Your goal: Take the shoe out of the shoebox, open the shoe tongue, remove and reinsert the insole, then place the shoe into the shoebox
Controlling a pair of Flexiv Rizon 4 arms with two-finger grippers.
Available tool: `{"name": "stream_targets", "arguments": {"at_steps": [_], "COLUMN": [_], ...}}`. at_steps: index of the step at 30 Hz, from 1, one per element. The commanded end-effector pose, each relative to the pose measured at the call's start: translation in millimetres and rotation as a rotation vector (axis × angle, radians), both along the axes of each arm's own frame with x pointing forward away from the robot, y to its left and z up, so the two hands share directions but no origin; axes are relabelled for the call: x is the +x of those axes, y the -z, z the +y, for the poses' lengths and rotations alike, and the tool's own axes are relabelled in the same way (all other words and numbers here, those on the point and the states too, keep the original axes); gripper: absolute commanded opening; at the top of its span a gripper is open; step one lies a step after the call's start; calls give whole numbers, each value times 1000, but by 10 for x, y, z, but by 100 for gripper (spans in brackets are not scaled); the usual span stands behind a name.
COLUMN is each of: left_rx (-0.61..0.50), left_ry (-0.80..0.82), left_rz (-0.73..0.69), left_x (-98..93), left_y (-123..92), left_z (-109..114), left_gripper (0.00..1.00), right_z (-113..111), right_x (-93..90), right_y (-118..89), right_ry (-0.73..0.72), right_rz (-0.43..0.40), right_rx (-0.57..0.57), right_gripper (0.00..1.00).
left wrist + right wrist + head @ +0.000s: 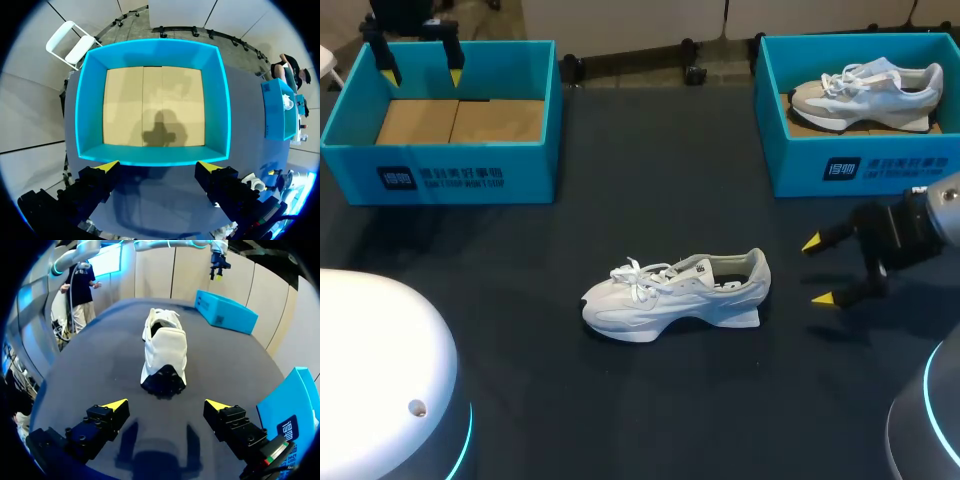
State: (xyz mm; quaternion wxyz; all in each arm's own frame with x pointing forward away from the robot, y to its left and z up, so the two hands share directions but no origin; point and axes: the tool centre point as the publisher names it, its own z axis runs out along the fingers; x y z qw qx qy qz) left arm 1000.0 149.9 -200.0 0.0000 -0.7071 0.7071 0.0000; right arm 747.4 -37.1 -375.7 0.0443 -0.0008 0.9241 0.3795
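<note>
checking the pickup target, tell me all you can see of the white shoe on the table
The white sneaker stands upright on its sole on the dark table, toe pointing to the robot's left, heel facing the open right gripper, which is apart from it. It has white laces, a mesh-like upper with smooth panels, a thick wedge sole and dark tread under the heel. Only the table touches it.

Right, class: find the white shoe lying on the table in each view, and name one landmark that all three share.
Head view: white shoe on the table, heel toward the right gripper.
Left wrist view: not clearly in it; a white scrap beside the left gripper may be it.
Right wrist view: the shoe lies straight ahead of the right gripper, heel nearest.
Shared landmark: the empty blue box.
</note>
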Motion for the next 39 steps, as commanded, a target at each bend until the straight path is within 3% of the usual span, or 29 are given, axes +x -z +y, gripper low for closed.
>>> {"name": "stream_targets", "arguments": {"at_steps": [1,8,25,39], "left_rx": [0,0,0,0], "left_ry": [0,0,0,0], "left_rz": [0,0,0,0], "left_x": [0,0,0,0], "left_y": [0,0,0,0], "left_z": [0,0,0,0], "left_gripper": [100,100,100,100], "right_z": [115,258,549,743], "right_x": [65,137,3,51], "right_y": [48,151,178,186], "right_ry": [3,38,55,30], "right_rz": [8,28,34,-1], "right_rx": [-17,5,86,122], "right_gripper": [100,100,100,100]}}
